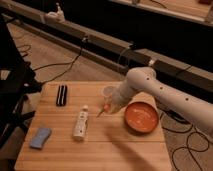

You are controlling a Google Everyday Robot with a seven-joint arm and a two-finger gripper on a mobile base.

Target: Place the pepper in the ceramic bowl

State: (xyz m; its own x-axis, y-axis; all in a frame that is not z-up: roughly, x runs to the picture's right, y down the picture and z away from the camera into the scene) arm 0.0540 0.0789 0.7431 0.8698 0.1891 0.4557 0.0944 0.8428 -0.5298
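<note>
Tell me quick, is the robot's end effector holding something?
End effector: closed, holding the pepper, just left of the ceramic bowl.

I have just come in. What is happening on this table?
A white robot arm reaches in from the right over a wooden table. Its gripper holds the pepper, just left of the ceramic bowl and in front of a small cup. The pepper is not yet in the bowl. A white tube lies further left.
</note>
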